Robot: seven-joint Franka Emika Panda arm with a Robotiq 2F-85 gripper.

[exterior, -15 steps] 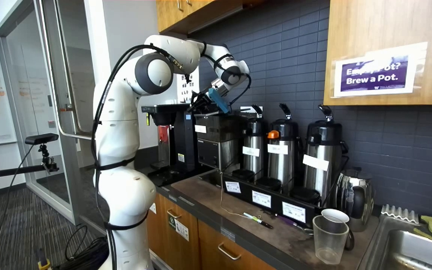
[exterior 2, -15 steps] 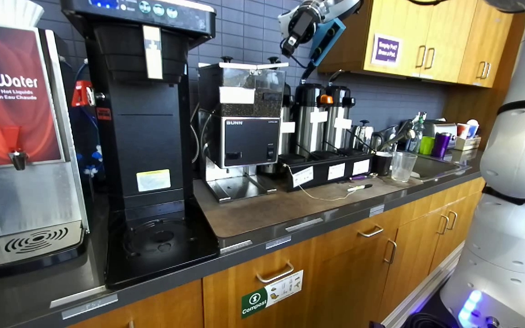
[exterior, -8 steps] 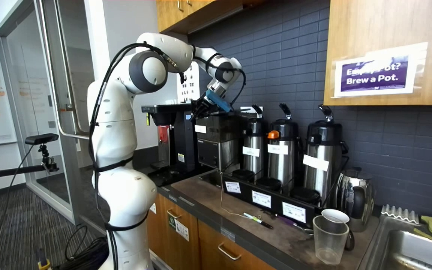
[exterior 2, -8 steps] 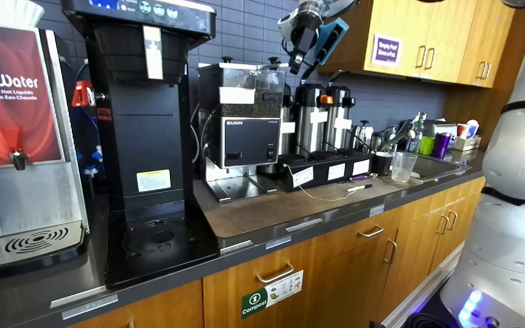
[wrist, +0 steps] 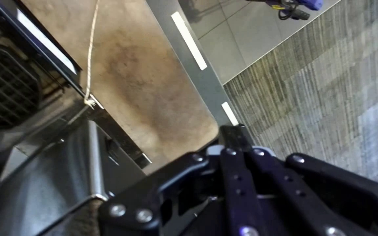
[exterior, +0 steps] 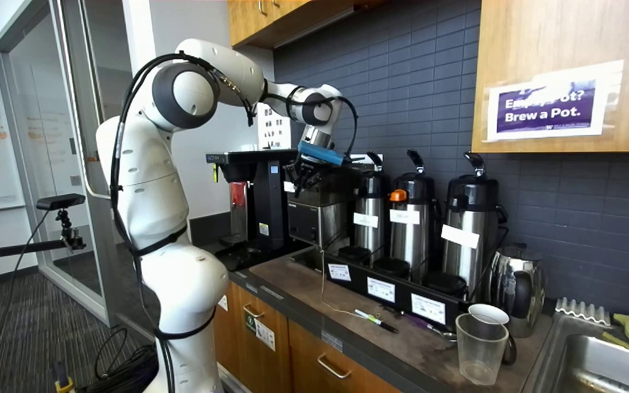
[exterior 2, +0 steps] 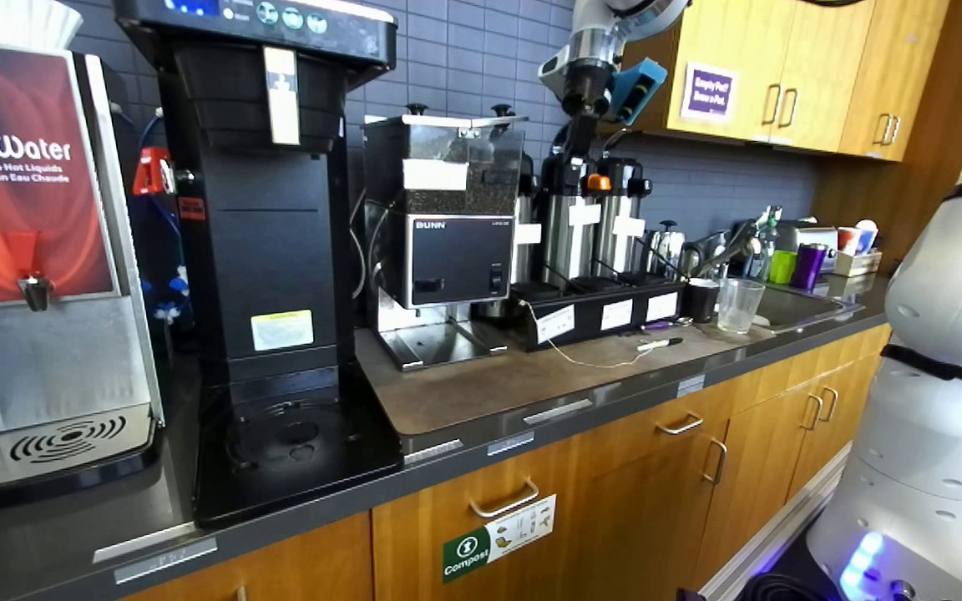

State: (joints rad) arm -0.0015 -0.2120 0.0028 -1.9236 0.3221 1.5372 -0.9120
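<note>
Near the tabletop's [exterior 2: 640, 389] rear edge we see a coffee grinder [exterior 2: 460, 259], steel-sided and black-fronted, its clear hopper [exterior 2: 489, 150] partly filled with dark beans [exterior 2: 435, 202]. Our jaws, clenched together, hide some of it in an exterior view; the wrist view shows it blurred and cut off.

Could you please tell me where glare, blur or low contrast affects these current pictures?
In an exterior view, glare washes out part of the purple sign, and the black gripper blends into the dark coffee grinder behind it; in the wrist view, the metal surface at lower left looks blurred, and the label strips show as plain bright white.
</note>
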